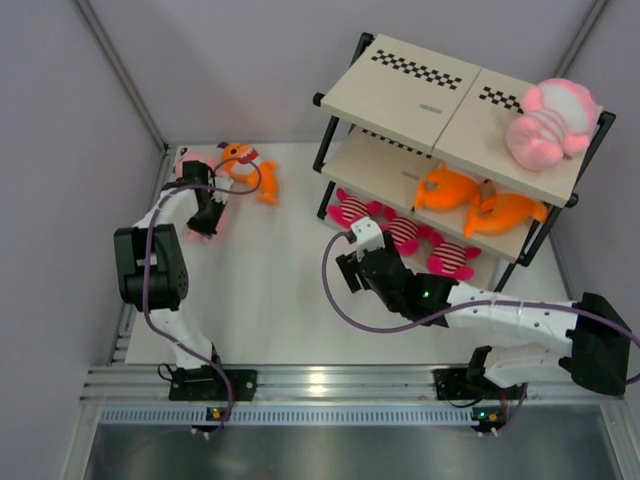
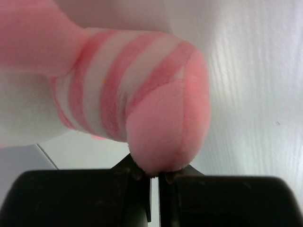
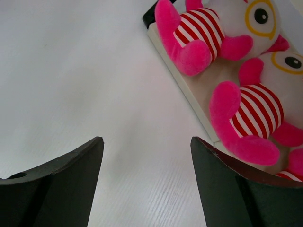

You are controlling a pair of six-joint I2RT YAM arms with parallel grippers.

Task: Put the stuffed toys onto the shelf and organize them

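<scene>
A big pale-pink striped plush point(image 2: 142, 94) fills the left wrist view. My left gripper point(image 2: 155, 175) is shut, with the tip of the plush's rounded limb pinched between its fingertips. From above, that gripper point(image 1: 205, 222) points down at the back left over this plush point(image 1: 192, 163). An orange fish point(image 1: 250, 170) lies just to the right of it. The shelf point(image 1: 420, 95) stands at the back right. Another big pink plush point(image 1: 548, 125) lies on its top board, two orange fish point(image 1: 447, 188) on the middle one, and three magenta toys point(image 1: 405, 232) on the bottom one. My right gripper point(image 3: 147, 142) hangs open over bare table beside the magenta toys point(image 3: 199, 35).
The shelf's bottom board edge point(image 3: 182, 82) runs just right of my right gripper's fingers. Pale walls close in the table on the left and at the back. A metal rail point(image 1: 320, 385) carries both arm bases along the near edge.
</scene>
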